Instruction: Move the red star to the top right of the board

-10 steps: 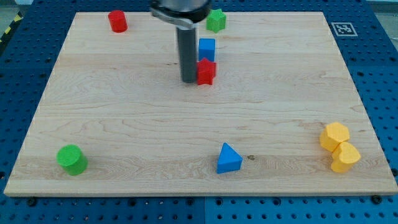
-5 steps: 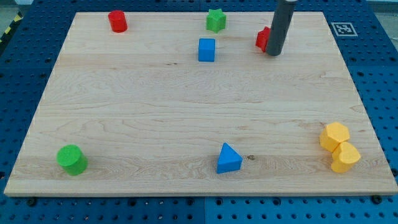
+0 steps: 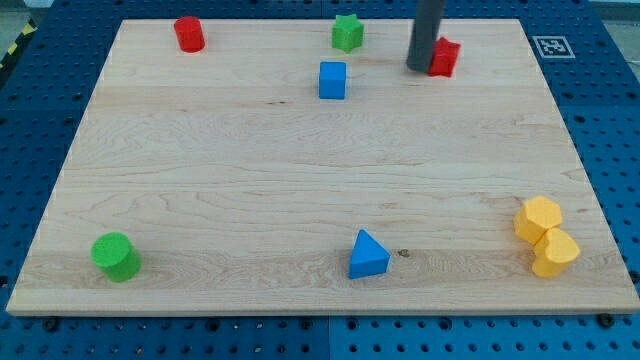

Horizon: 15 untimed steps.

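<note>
Red star (image 3: 445, 57) sits near the board's (image 3: 200, 180) top edge, right of centre, with my tip (image 3: 419, 68) touching its left side. No end effector here, only a plain rod, so nothing is grasped. There's bare wood between the star and the top right corner. Green star (image 3: 347, 33) and blue cube (image 3: 332, 80) are off to the left, close together.

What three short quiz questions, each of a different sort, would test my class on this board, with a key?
1. True or false: my tip is at the view's left of the red star.
2. Which block lies nearest the blue cube: A green star, B green cylinder, C blue triangle?
3. Fill in: the two yellow blocks sit at the view's bottom ____.
Key: 1 true; 2 A; 3 right.
</note>
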Tool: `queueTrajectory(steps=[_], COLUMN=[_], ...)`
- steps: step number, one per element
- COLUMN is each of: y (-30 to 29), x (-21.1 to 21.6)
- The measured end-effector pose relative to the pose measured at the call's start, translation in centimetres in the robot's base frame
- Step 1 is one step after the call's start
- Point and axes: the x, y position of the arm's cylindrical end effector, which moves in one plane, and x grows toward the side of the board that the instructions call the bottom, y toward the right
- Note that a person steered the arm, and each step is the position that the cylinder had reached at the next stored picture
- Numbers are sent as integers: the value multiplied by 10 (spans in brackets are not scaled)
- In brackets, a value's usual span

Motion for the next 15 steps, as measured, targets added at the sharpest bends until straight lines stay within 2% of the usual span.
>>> queueTrajectory(steps=[2, 3, 4, 7, 9, 10, 11, 12, 13, 15], y=[12, 18, 32, 39, 72, 57, 14, -5, 10, 62], x=[6, 29, 31, -2, -24, -24, -24, -44, -57, -57])
